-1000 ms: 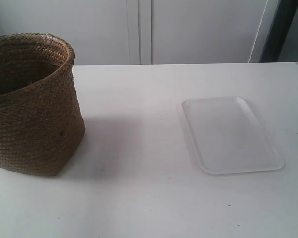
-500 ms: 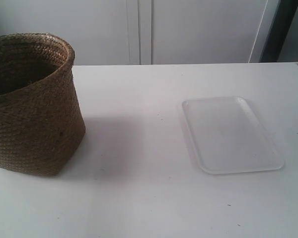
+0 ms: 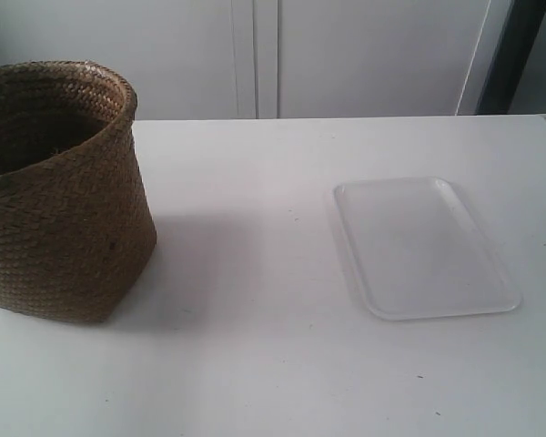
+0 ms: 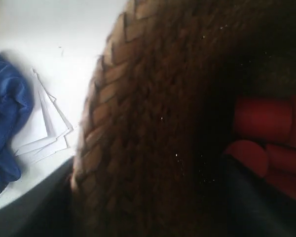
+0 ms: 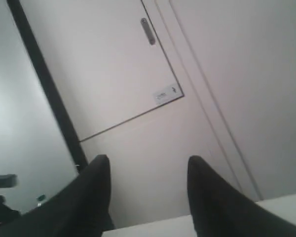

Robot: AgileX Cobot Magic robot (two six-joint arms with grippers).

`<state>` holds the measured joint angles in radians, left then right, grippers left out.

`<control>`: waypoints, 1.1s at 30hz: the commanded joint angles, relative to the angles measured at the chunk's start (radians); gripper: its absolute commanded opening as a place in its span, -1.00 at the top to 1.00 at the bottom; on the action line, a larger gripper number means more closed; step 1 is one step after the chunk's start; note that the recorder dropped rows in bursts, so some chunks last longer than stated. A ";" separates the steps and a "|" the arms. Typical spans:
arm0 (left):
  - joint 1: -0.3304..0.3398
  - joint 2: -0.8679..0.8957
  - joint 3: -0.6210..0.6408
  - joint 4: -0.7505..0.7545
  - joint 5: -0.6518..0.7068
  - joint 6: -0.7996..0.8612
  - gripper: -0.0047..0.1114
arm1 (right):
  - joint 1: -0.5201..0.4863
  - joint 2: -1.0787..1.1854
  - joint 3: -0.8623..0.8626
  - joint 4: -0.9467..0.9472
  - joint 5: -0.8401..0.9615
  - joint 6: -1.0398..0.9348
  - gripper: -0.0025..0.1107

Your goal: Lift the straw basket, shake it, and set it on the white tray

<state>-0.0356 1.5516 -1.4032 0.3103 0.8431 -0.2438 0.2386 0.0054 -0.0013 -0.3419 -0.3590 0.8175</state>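
If hoisted by one wall alone, could tip the straw basket and, once shaken, fling out the red cylinder-like pieces lying in its dark bottom. Straddles that woven wall with the left gripper, dark fingers set one outside and one inside; cannot tell whether pressed tight on the weave or merely placed around it. Might slip off the soft braid under a loose hold, or crush the rim under a hard one. Has the right gripper spread wide with nothing between its fingers, aimed at a pale door panel and away from the work, so no second hold in sight. Finds the basket standing on the table at the exterior view's left edge, partly cut off, well apart from the white tray with nothing on it toward that view's right. Calls for a sideways carry; with a tray seemingly little larger than the base, risks landing on the low rim and rocking. Shows a plain white matt surface with a few small specks, pale cabinet doors behind and a dark upright post at that view's upper right. Also takes in, beside the basket in the left wrist view, a blue cloth and a fan of white papers.
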 commanded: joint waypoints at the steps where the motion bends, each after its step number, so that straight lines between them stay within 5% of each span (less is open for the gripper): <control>1: 0.003 0.019 -0.004 0.002 0.025 0.025 0.35 | 0.000 0.001 0.001 -0.287 -0.242 0.247 0.14; 4: 0.003 0.017 -0.004 -0.004 0.052 0.014 0.91 | 0.000 0.048 0.001 -0.306 -0.310 0.259 0.14; 8: 0.003 0.013 -0.004 -0.035 0.062 0.015 0.91 | 0.000 0.155 -0.061 -0.385 -0.312 0.289 0.14; 11: 0.003 0.013 -0.004 -0.133 0.064 0.071 0.91 | 0.000 0.403 -0.200 -0.666 -0.358 0.577 0.14; 14: 0.003 0.013 -0.004 -0.201 0.062 0.095 0.91 | 0.000 0.660 -0.340 -0.718 -0.501 0.650 0.11; 18: 0.001 0.013 -0.004 -0.247 0.064 0.147 0.91 | 0.002 1.058 -0.541 -0.806 -0.587 0.792 -0.39; 21: 0.001 0.013 -0.004 -0.250 0.045 0.155 0.91 | 0.028 1.249 -0.672 -0.806 -0.638 0.889 -0.49; 33: 0.001 0.013 -0.004 -0.254 0.037 0.169 0.91 | 0.264 1.597 -1.130 -0.864 -0.132 0.965 -0.49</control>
<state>-0.0266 1.5634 -1.4079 0.0732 0.8518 -0.0954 0.4701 1.5547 -1.0587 -1.1947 -0.6069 1.7776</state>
